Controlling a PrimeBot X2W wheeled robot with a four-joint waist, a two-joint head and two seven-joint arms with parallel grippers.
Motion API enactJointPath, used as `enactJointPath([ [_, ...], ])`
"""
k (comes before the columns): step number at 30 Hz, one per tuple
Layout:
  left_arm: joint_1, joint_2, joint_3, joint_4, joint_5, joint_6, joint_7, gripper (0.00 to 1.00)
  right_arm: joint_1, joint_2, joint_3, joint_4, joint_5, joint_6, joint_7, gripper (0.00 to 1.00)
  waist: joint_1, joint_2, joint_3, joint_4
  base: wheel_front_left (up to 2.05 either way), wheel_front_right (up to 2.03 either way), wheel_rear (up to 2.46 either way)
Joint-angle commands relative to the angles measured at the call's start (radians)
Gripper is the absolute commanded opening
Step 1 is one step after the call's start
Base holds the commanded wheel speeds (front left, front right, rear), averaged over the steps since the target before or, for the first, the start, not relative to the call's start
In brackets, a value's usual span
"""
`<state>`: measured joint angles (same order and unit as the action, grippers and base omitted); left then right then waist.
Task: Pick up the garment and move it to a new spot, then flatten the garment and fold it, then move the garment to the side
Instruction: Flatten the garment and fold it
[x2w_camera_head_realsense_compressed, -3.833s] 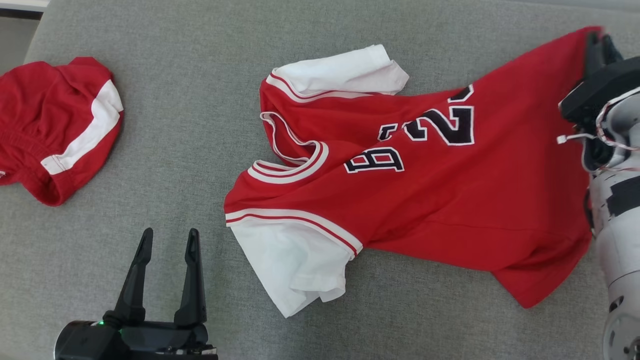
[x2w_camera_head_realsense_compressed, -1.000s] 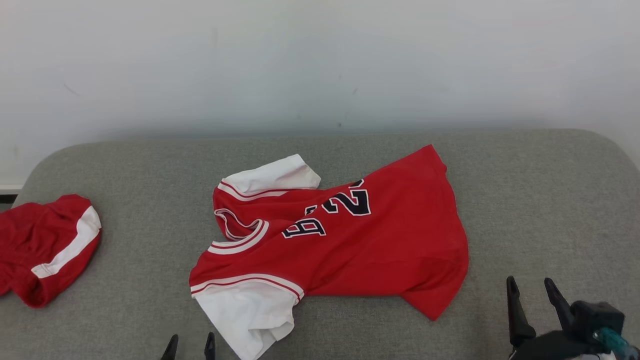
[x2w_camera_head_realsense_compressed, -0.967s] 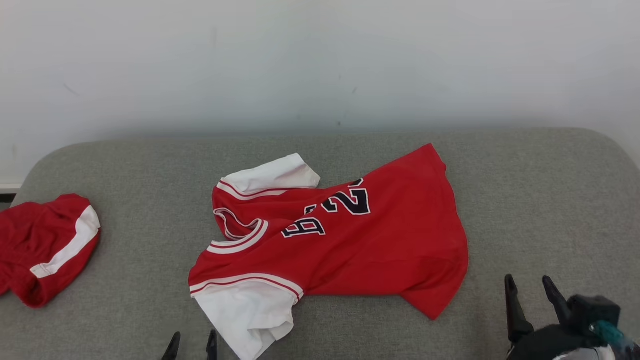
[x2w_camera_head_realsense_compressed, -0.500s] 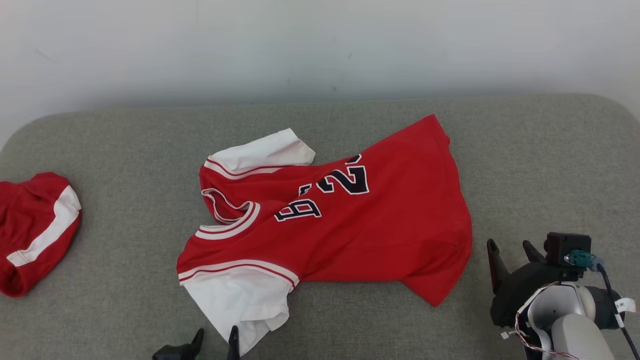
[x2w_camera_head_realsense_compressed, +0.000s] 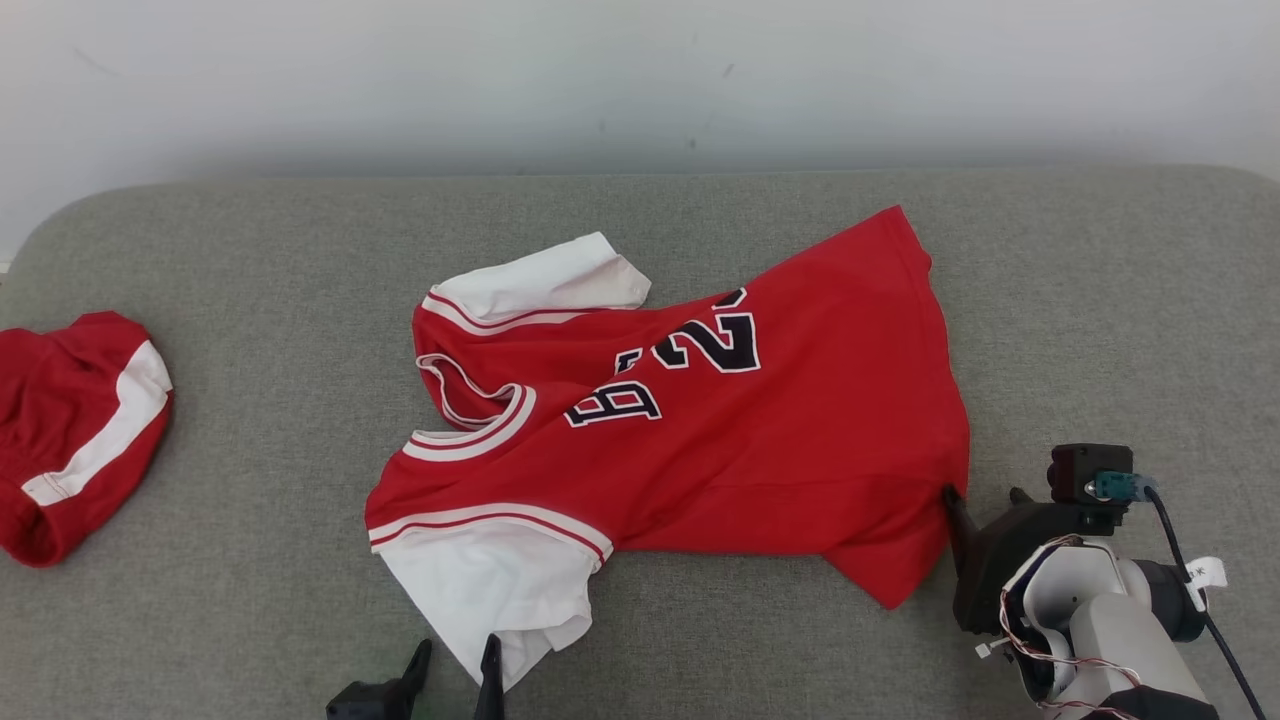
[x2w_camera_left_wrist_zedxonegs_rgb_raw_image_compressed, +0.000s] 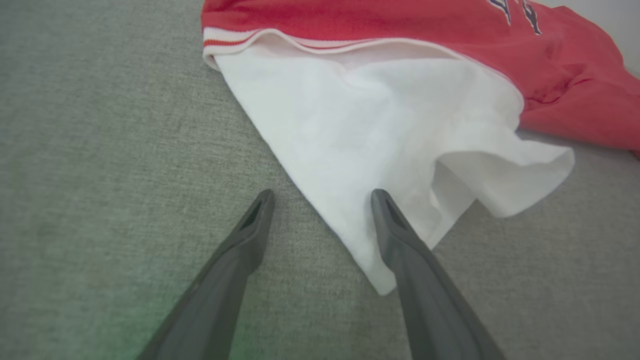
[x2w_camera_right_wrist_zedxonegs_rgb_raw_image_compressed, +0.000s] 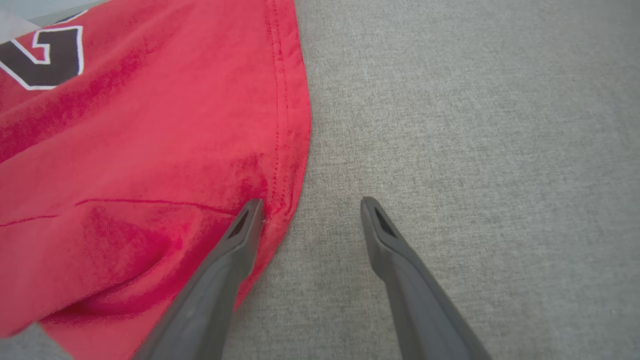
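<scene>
The red jersey (x2w_camera_head_realsense_compressed: 720, 450) lies spread, number side up, in the middle of the grey cushion (x2w_camera_head_realsense_compressed: 250, 280), with its neck to the left and its hem (x2w_camera_head_realsense_compressed: 948, 400) to the right. The left gripper (x2w_camera_left_wrist_zedxonegs_rgb_raw_image_compressed: 322, 195) is open and holds nothing, with one finger over the edge of the near white sleeve (x2w_camera_left_wrist_zedxonegs_rgb_raw_image_compressed: 380, 125) and the other over bare cushion. The right gripper (x2w_camera_right_wrist_zedxonegs_rgb_raw_image_compressed: 311, 201) is open as well, one finger over the hem's red cloth, the other beside it.
</scene>
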<state>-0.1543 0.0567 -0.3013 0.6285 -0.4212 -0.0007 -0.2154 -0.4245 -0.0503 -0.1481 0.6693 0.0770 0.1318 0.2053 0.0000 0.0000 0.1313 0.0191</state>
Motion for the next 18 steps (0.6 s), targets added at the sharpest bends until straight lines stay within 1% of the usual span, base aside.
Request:
enactJointPath([
  [1,0.005,-0.012,-0.025,0.023,-0.005,-0.006,0.015,1.00,-0.014,0.000,-0.004,0.019,-0.012,-0.002,0.004,1.00,0.0000,0.0000,0.001,0.001,0.00,0.00,0.00],
  [4,-0.002,-0.013,-0.040,0.033,-0.010,-0.001,0.014,1.00,-0.041,0.000,0.005,0.069,-0.023,-0.002,0.041,1.00,0.0000,0.0000,0.003,0.005,0.00,0.00,0.00],
  [9,-0.017,-0.009,-0.047,0.059,-0.004,0.003,0.015,1.00,-0.058,0.002,0.029,0.131,-0.031,-0.002,0.073,1.00,0.0000,0.0000,0.003,0.007,0.00,0.00,0.00],
  [13,-0.021,-0.009,-0.053,0.084,-0.019,-0.009,0.046,1.00,-0.050,0.004,0.044,0.181,-0.020,-0.002,0.117,1.00,0.0000,0.0000,-0.001,0.010,0.00,0.00,0.00],
  [14,-0.021,-0.010,-0.056,0.089,-0.027,-0.018,0.057,1.00,-0.047,0.006,0.050,0.192,-0.013,0.000,0.126,0.93,0.0000,0.0000,-0.002,0.011,0.00,0.00,0.00],
  [15,-0.020,-0.010,-0.060,0.094,-0.033,-0.020,0.068,0.76,-0.045,0.007,0.053,0.199,-0.010,0.000,0.131,0.80,0.0000,0.0000,-0.003,0.011,0.00,0.00,0.00],
  [16,-0.019,-0.013,-0.066,0.101,-0.040,-0.028,0.079,0.22,-0.043,0.007,0.057,0.207,-0.008,0.000,0.133,0.33,0.0000,0.0000,-0.004,0.012,0.00,0.00,0.00],
  [17,-0.018,-0.014,-0.069,0.103,-0.043,-0.029,0.085,0.00,-0.043,0.006,0.059,0.209,-0.007,0.000,0.134,0.07,0.0000,0.0000,-0.006,0.011,0.00,0.00,0.00],
  [18,-0.016,-0.014,-0.072,0.107,-0.043,-0.029,0.087,0.00,-0.044,0.006,0.063,0.210,-0.006,0.000,0.133,0.00,0.0000,0.0000,-0.007,0.010,0.00,0.00,0.00],
])
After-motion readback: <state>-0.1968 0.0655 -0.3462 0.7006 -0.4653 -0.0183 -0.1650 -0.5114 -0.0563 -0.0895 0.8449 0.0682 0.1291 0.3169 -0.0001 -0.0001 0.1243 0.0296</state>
